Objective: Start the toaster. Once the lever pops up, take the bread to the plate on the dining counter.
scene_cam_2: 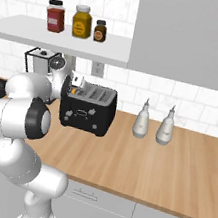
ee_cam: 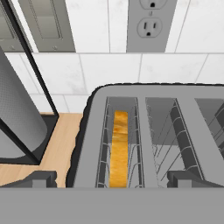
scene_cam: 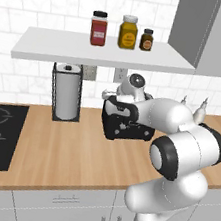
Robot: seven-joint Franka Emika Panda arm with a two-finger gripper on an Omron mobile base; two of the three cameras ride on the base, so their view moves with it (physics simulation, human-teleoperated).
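While the wooden table (scene_cam: 65,151) is running along the white tiled wall (scene_cam_2: 135,87), the black toaster (scene_cam_2: 88,108) is sitting near its back, beside the paper towel holder (scene_cam: 66,92). The bread (ee_cam: 119,146) is standing in the toaster's left slot, the other slots lying bare. The fingers (ee_cam: 111,180) are hovering wide apart above the slots, gripping nothing. Two white bottles (scene_cam_2: 153,122) are standing further right.

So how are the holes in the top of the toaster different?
The left slot of the toaster has the bread standing in it, its golden-orange crust edge up; the other slots hold just bare wire racks. The left slot sits nearer the paper towel roll; the other slots are farther from it. All are long grey openings with wire guides, side by side.
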